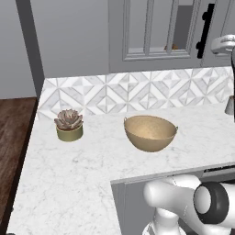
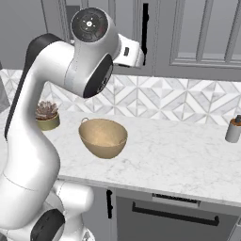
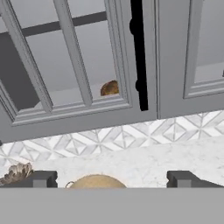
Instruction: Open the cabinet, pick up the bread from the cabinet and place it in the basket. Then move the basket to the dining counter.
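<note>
Jaws wide open facing shut cabinet [image 3: 74,65], bread [image 3: 110,88] inside behind glass, basket [image 1: 150,133] on counter.

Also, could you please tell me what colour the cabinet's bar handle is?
Black; the handle on the grey cabinet shows best in the hand view.

The basket [image 1: 150,133] stands on the marble counter [image 1: 78,174] in front of the tiled backsplash [image 1: 133,92], with a small potted succulent [image 1: 69,124] well apart to its left and a small canister [image 2: 233,129] far off to its right near the backsplash. The cabinet [image 3: 70,65] hangs on the wall above the backsplash, door shut, its bar handle [image 3: 139,52] along the door's right edge beside the neighbouring cabinet [image 3: 192,52]. The bread [image 3: 110,88] lies inside, behind the glass at the door's lower right corner, above and behind the basket.
</note>
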